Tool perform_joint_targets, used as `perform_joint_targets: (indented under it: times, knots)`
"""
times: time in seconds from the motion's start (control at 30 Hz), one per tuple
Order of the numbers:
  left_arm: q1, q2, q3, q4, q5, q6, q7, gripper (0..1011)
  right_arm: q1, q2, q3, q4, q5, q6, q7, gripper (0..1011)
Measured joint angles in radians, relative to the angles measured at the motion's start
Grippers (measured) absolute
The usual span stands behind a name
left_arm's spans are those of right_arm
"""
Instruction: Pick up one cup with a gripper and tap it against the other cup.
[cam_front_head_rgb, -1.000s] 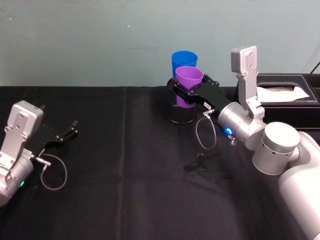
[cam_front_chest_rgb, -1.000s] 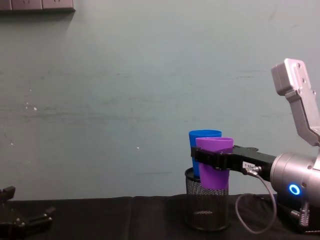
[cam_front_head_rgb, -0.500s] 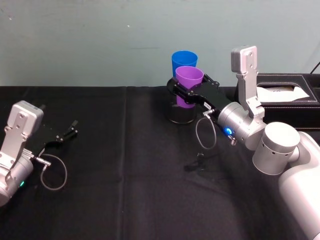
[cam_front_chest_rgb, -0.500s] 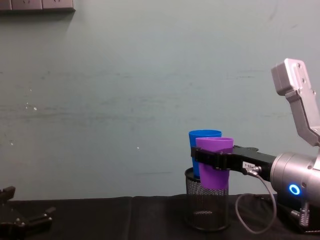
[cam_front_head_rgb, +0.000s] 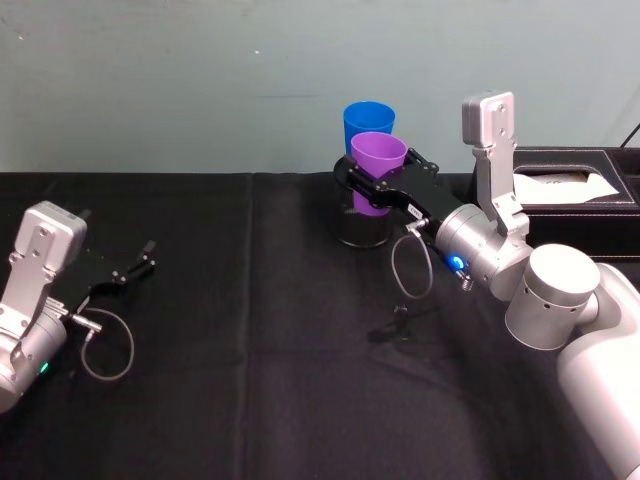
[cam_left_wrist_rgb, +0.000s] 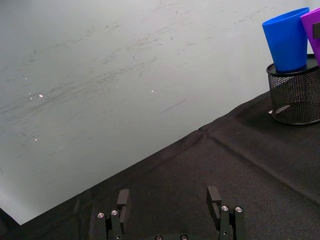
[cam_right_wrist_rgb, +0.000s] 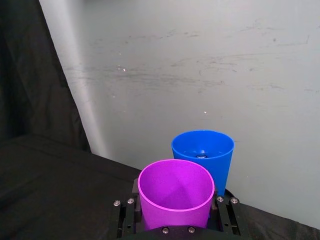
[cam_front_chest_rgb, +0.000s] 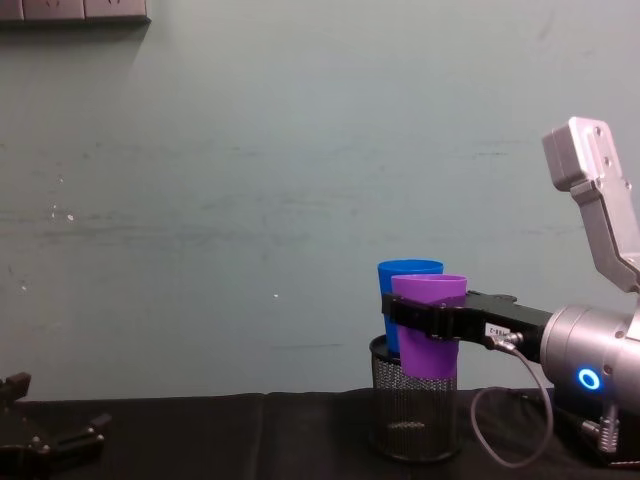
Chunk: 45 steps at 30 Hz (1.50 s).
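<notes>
Right pincer (cam_front_head_rgb: 374, 190): clamped on purple cup (cam_front_head_rgb: 378, 158), just beside blue cup (cam_front_head_rgb: 368, 120).
Left pincer (cam_front_head_rgb: 135, 266): parked far left, wide.
Risk: a hard tap could topple the mesh holder (cam_front_chest_rgb: 412, 425).

The right arm (cam_front_head_rgb: 545, 295) enters the head view at 4 o'clock and stretches toward 11 o'clock, forearm nearly level, with the ring light (cam_front_head_rgb: 457, 263) at its wrist glowing blue. The right pincer (cam_front_head_rgb: 380, 175) is held level, its fingers clamped on either side of the purple cup (cam_front_head_rgb: 377, 158). The left arm (cam_front_head_rgb: 35, 290) sits folded at 8 o'clock. The left pincer (cam_front_head_rgb: 150, 256) points toward 2 o'clock with its fingers spread apart.
</notes>
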Motion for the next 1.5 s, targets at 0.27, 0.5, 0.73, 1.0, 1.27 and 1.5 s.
perform_joint_targets:
  times: [0.27,0.5,0.73,1.0,1.27,1.5]
  knots:
    - [0.000,0.000,0.000,0.000,0.000,0.000,0.000,1000,0.000,0.000,0.000,0.000,0.000,0.000,0.000,729]
    - [0.000,0.000,0.000,0.000,0.000,0.000,0.000,1000,0.000,0.000,0.000,0.000,0.000,0.000,0.000,729]
    - [0.000,0.000,0.000,0.000,0.000,0.000,0.000,1000,0.000,0.000,0.000,0.000,0.000,0.000,0.000,729]
    - [0.000,0.000,0.000,0.000,0.000,0.000,0.000,1000,0.000,0.000,0.000,0.000,0.000,0.000,0.000,729]
    - [0.000,0.000,0.000,0.000,0.000,0.000,0.000,1000,0.000,0.000,0.000,0.000,0.000,0.000,0.000,729]
    - [0.000,0.000,0.000,0.000,0.000,0.000,0.000,1000,0.000,0.000,0.000,0.000,0.000,0.000,0.000,729]
